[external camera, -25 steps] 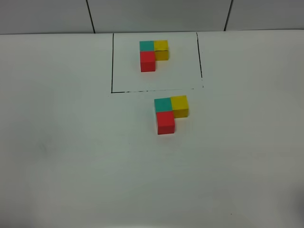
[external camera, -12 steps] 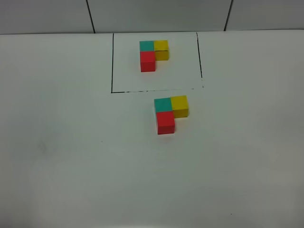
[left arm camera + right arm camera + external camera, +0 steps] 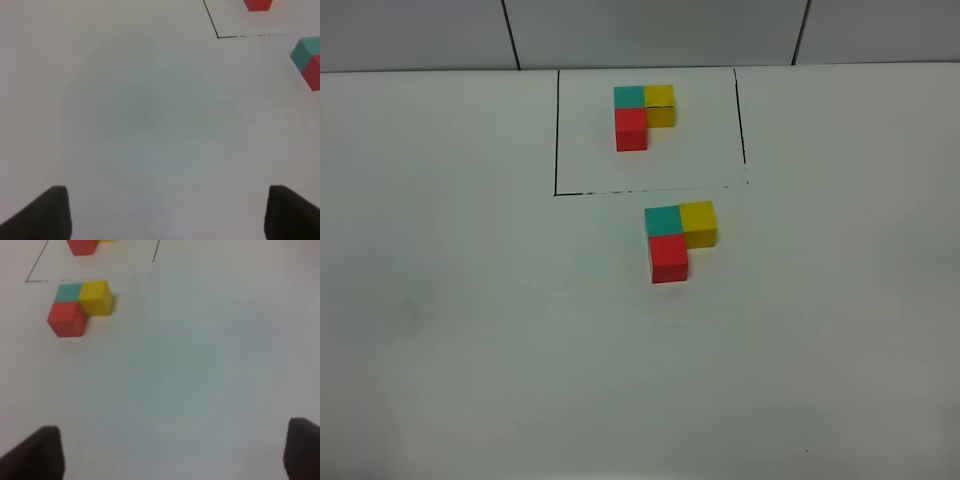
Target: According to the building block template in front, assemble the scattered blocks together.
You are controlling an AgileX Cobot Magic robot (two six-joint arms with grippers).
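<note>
Exterior high view: one building block template (image 3: 643, 115), three joined cubes, sat inside one black rectangle outline (image 3: 556, 140) on the white table (image 3: 470, 330). Just outside that outline's near edge, three scattered blocks touched in an L: one teal block (image 3: 662, 220), one yellow block (image 3: 699, 222), one red block (image 3: 669, 257).

Left wrist view: left gripper (image 3: 167, 212) stood wide, holding nothing, well apart from the outline.

Right wrist view: right gripper (image 3: 172, 452) likewise wide and empty.

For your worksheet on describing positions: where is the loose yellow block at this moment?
In the exterior high view the yellow block sits just right of centre, below the black outline, touching the teal block on its left, with the red block diagonally in front.
</note>
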